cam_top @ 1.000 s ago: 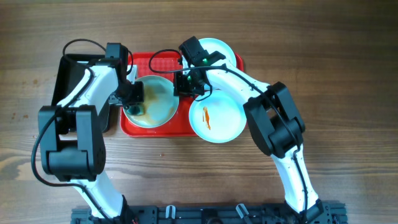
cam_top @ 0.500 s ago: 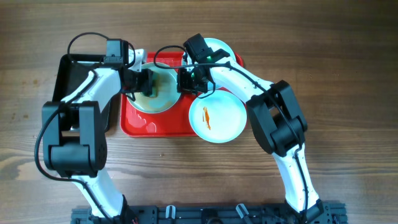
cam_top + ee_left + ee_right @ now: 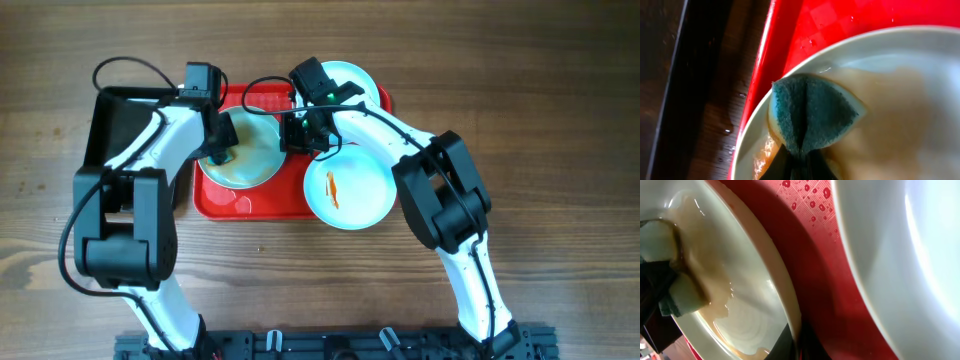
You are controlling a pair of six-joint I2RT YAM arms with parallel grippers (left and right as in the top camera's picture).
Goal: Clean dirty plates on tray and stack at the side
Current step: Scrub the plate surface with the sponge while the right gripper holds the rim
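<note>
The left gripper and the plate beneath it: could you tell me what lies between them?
A folded green sponge, pinched in the left gripper, lies pressed on the plate, whose surface is wet and brown-smeared; the left wrist view shows it.

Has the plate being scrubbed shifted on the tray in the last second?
Yes. The plate has slid toward the far edge of the tray; more bare red shows on the near side.

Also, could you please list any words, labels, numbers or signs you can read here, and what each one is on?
None: no text can be read in any view.
The three plates are unprinted.
The red tray shows only a checked texture.
The green sponge and the black tray show no label.
</note>
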